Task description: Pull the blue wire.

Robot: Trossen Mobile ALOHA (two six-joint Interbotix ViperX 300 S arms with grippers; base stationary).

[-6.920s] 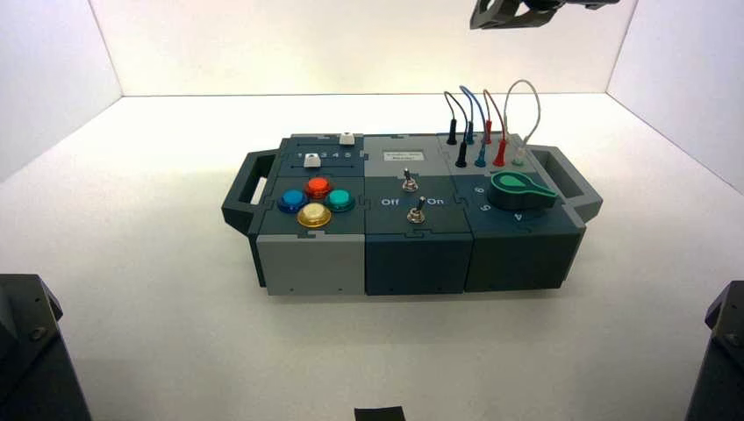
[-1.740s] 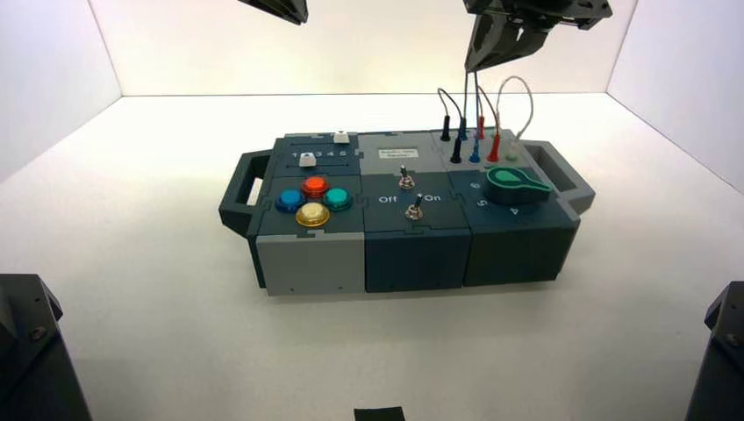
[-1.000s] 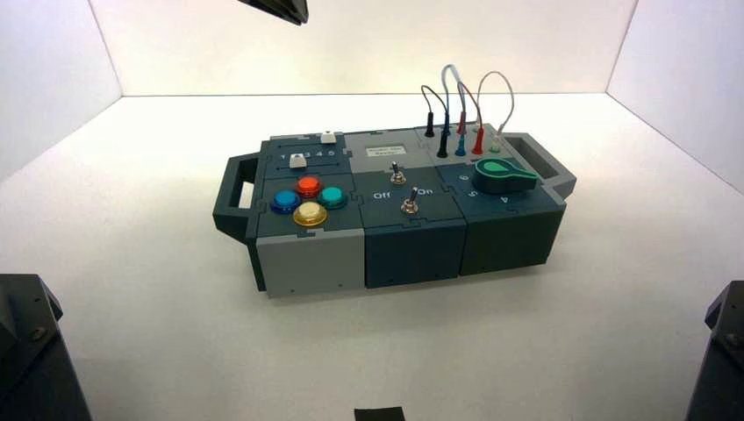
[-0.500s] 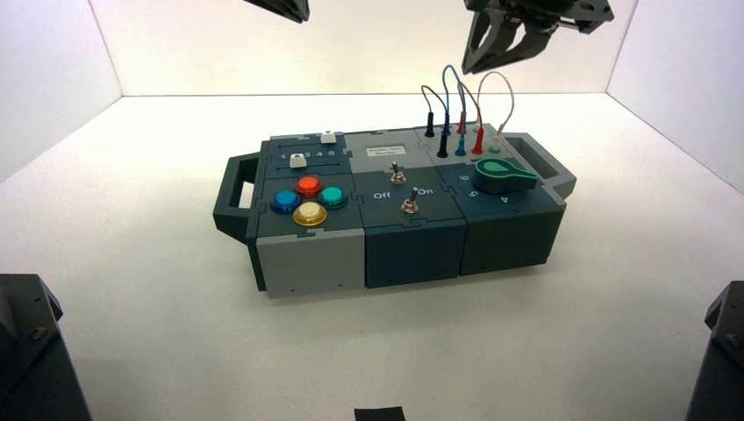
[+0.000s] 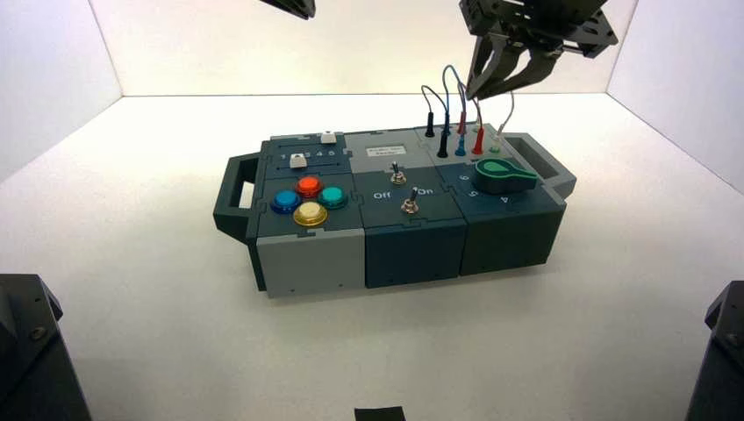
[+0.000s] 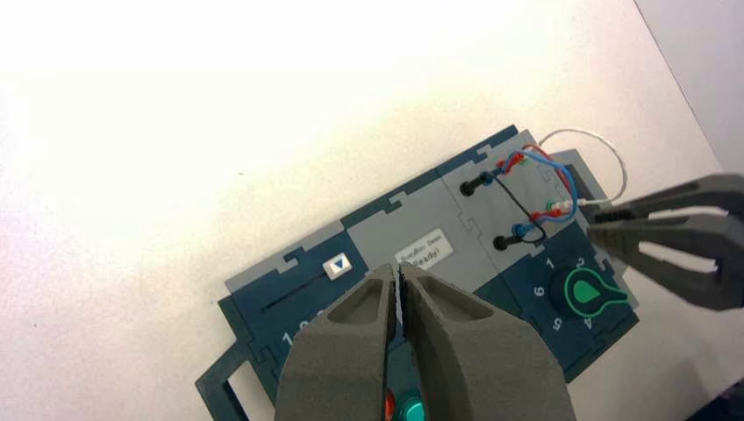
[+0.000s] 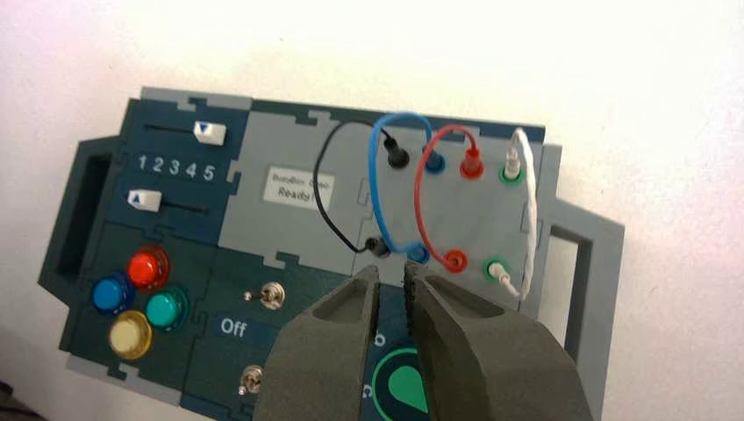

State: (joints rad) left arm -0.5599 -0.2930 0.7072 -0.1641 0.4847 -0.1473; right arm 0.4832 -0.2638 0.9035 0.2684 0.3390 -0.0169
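High view: our right gripper (image 5: 490,85) hangs with fingers parted, gripping nothing, above the thin blue arched wire (image 7: 379,189), plugged in among the box's far-right jacks. Our left gripper (image 6: 400,289) hovers over the grey-and-teal box (image 5: 412,250), nearly shut, empty.

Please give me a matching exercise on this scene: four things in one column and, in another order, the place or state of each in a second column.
Things:
1. blue wire
2. right gripper
3. left gripper
4. green knob

Places or states:
a. on top of the right section of the box
b. open, just above the wire loops
c. both ends plugged into the box
d. high above the box's left half

Pairs: 1-c, 2-b, 3-d, 4-a
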